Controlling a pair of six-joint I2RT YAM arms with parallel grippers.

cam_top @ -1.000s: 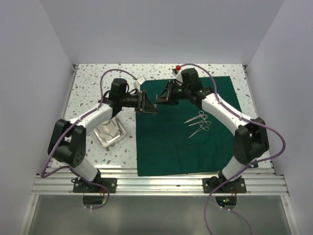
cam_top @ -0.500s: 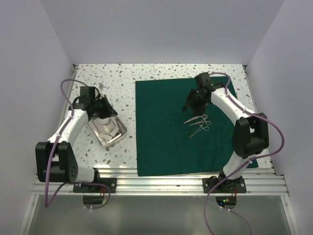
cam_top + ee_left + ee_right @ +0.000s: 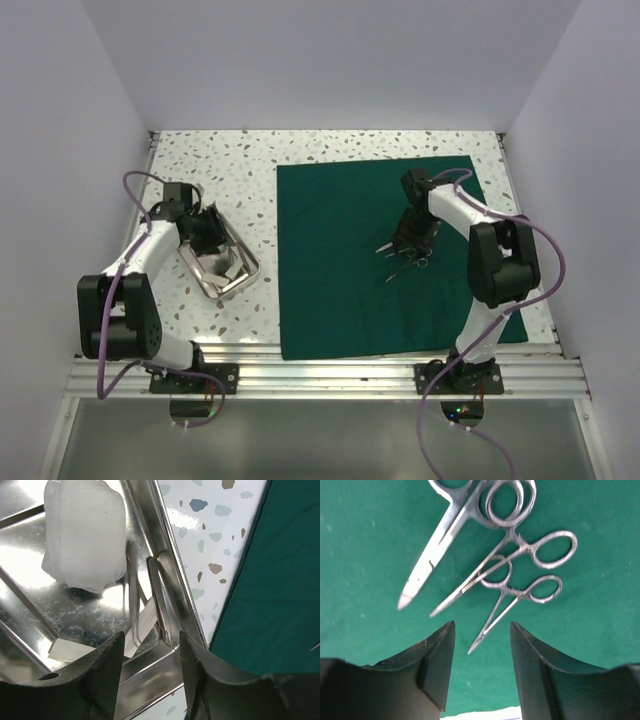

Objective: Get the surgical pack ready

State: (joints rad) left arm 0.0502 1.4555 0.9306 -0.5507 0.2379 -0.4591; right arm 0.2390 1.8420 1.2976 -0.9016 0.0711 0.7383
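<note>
Now the right claw [image 3: 482,630], released, hangs over the instruments [image 3: 502,562] on the drape [image 3: 330,290] near the right edge of the table [image 3: 240,165], their tips toward it. The left claw [image 3: 150,647], released, is over the gauze [image 3: 82,535] in the tray [image 3: 172,587].

No writing, label, brand or number can be read on the dark green cloth drape [image 3: 340,290], the steel scissor-like instruments [image 3: 485,575], the small metal tray [image 3: 172,587], the white gauze pad [image 3: 82,535] or the speckled white surface [image 3: 250,160].

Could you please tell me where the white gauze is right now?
The white gauze lies in the metal tray on the left side of the table, just left of the green drape, with the open left gripper poised over that tray.
</note>
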